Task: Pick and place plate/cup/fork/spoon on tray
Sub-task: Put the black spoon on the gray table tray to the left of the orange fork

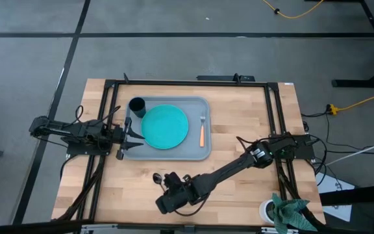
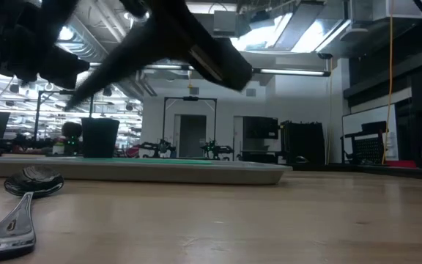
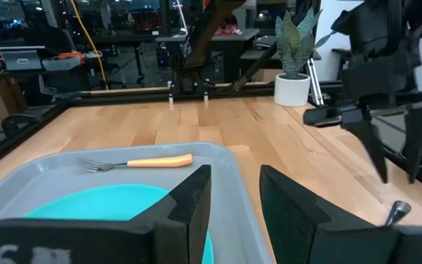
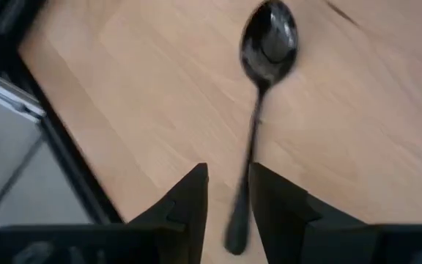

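The grey-blue tray (image 1: pixel 197 151) lies in the middle of the table. The dark cup (image 1: pixel 136 105) stands in its far left corner, with the teal plate (image 1: pixel 165 126) beside it. The fork (image 1: pixel 202 132) lies near the tray's right rim and also shows in the left wrist view (image 3: pixel 134 163). The dark spoon (image 1: pixel 157 177) lies on the wood in front of the tray, and its bowl (image 4: pixel 269 37) points away from my right gripper. My right gripper (image 4: pixel 229 187) hovers open over the spoon's handle end (image 4: pixel 239 220), with one finger on either side and above it. My left gripper (image 3: pixel 233 198) waits open over the tray's left rim.
A white pot with a green plant (image 1: pixel 284 211) stands at the table's near right corner. Black frame rails (image 1: pixel 109 117) run along the table's left and right sides. Bare wood lies to the right of the tray and in front of it.
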`<state>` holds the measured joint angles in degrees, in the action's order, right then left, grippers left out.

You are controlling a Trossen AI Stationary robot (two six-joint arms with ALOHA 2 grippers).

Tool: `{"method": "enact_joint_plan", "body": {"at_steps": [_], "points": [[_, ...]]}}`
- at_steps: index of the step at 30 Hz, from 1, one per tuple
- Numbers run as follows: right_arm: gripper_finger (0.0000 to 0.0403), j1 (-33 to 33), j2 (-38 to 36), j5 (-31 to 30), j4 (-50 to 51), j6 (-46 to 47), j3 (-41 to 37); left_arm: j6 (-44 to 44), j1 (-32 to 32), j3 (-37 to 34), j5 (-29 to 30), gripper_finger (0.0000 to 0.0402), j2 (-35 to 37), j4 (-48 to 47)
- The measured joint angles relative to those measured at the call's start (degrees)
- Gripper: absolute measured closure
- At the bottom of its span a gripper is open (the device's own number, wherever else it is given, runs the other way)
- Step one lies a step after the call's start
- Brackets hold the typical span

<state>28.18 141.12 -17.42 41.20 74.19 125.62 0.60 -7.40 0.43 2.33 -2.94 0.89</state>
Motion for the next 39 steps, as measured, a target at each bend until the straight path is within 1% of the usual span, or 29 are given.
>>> {"method": "enact_joint_plan", "body": {"at_steps": [5,10,14,20,25,35,39], "points": [[0.0297,-0.1,-0.1,0.4,0.0,-4.1,-0.1,0.0,0.0,0.0,0.0,0.0291,0.0,0.0],[0.0297,-0.6,0.2,0.6,-4.4,-11.2,-0.3,0.0,0.0,0.0,0.0,0.0291,0.0,0.0],[0.0297,-1.4,2.8,0.8,-8.5,-15.2,-0.3,0.0,0.0,0.0,0.0,0.0291,0.0,0.0],[0.0297,-3.9,6.3,4.7,-13.0,-14.6,-0.4,0.0,0.0,0.0,0.0,0.0291,0.0,0.0],[0.0297,-5.2,6.7,5.1,-14.9,-14.8,-0.4,0.0,0.0,0.0,0.0,0.0291,0.0,0.0],[0.0297,-5.6,7.2,5.0,-10.8,-12.1,-0.3,0.0,0.0,0.0,0.0,0.0291,0.0,0.0],[0.0297,-5.5,7.2,3.2,-8.3,-9.7,-0.2,0.0,0.0,0.0,0.0,0.0291,0.0,0.0]]}}
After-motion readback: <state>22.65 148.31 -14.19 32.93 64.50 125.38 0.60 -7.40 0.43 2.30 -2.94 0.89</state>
